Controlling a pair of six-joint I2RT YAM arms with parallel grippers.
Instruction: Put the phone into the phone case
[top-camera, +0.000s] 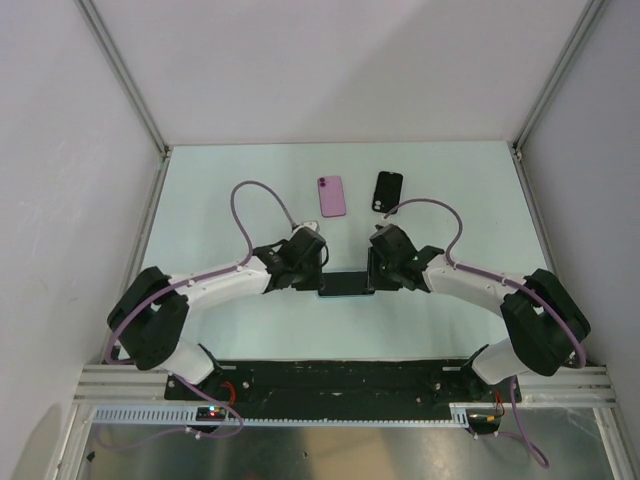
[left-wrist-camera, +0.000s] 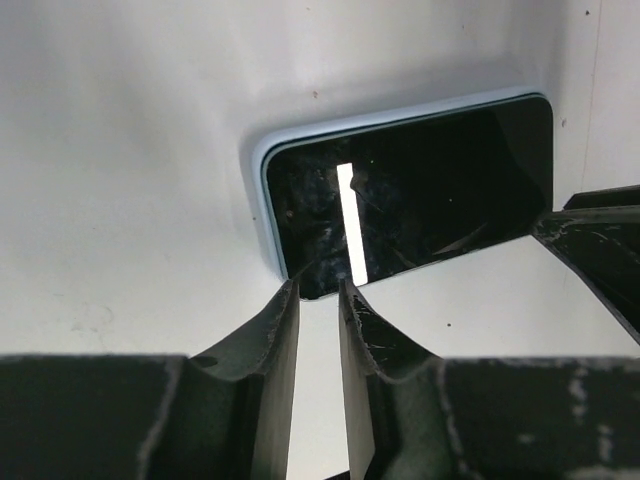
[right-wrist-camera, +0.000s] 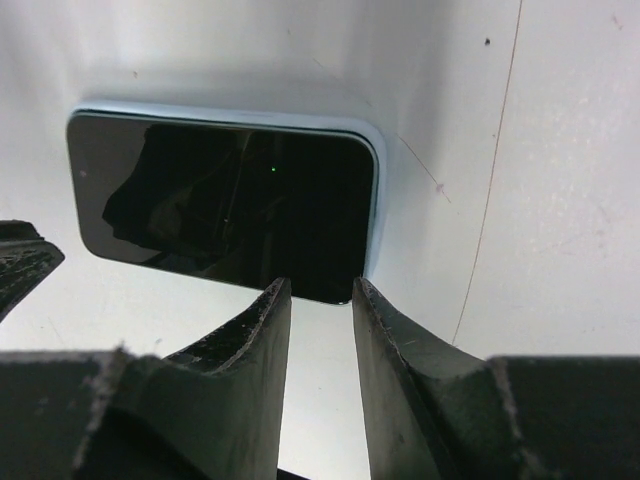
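Black jaws of the left gripper (left-wrist-camera: 318, 292) stand narrowly parted, their tips at the edge of a flat, black-screened phone with a pale blue rim (left-wrist-camera: 420, 190). The right gripper (right-wrist-camera: 320, 290) has slightly wider-parted jaws at the phone's other end. The phone lies on the pale tabletop (top-camera: 250, 180). Farther back lie a pink phone-shaped slab (top-camera: 332, 196) and a black phone case (top-camera: 388, 190), apart.

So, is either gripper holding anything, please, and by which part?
Nothing seems held: left gripper and right gripper flank the phone, finger gaps empty.
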